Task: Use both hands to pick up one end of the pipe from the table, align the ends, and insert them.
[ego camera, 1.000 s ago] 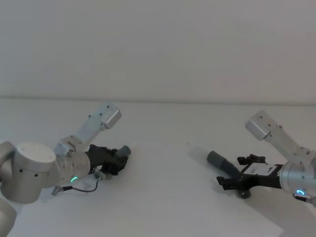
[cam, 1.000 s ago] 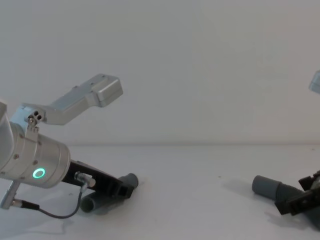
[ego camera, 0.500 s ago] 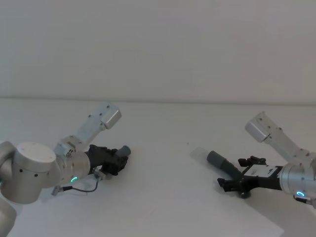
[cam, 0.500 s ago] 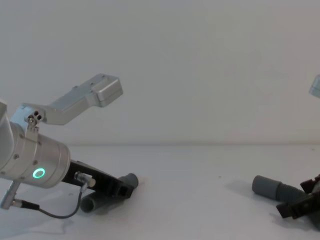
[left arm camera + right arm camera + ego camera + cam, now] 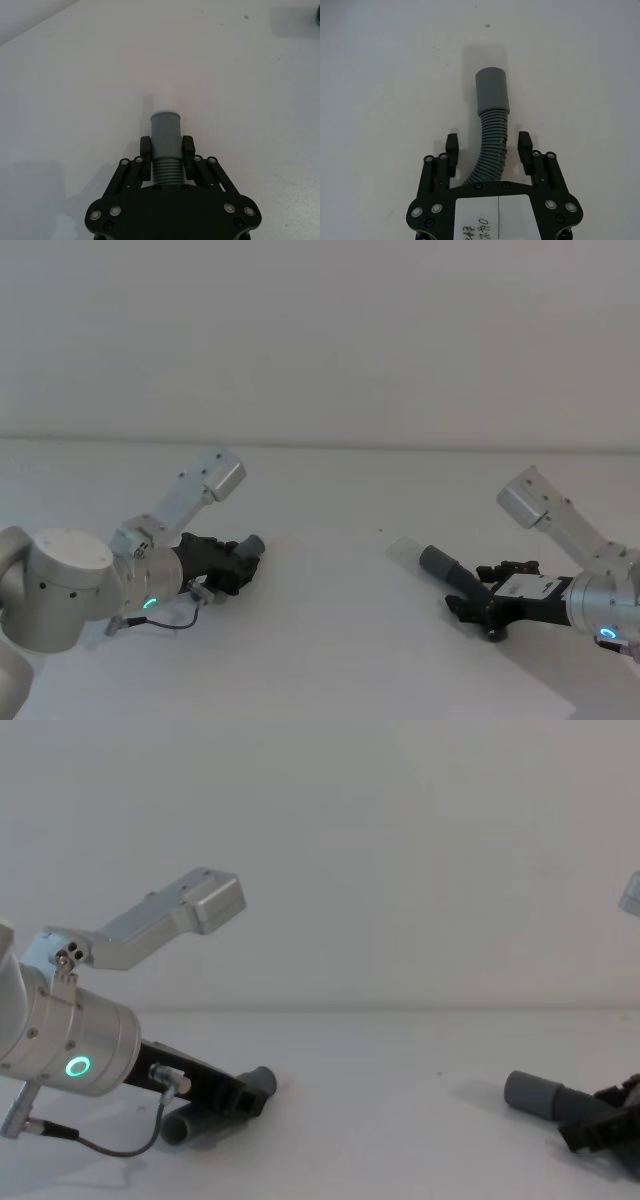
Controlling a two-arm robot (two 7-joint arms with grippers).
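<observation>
One tube (image 5: 166,131), half behind left fingers (image 5: 145,150)

The silver cylindrical left arm (image 5: 60,1030) is showing a green ring light (image 5: 77,1067). The black plastic right gripper (image 5: 487,136) is bearing a white label (image 5: 497,212).

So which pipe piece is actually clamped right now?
The short tube, pinched by the left tool; the right tool stands open around the ribbed hose.

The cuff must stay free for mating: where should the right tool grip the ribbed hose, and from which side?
Probably the ribs of the ribbed hose just behind the smooth cuff, approached from its tail end, a finger on each flank. The hose bends, so holding near the cuff steers it best. The right tool straddles that spot, open.
</observation>
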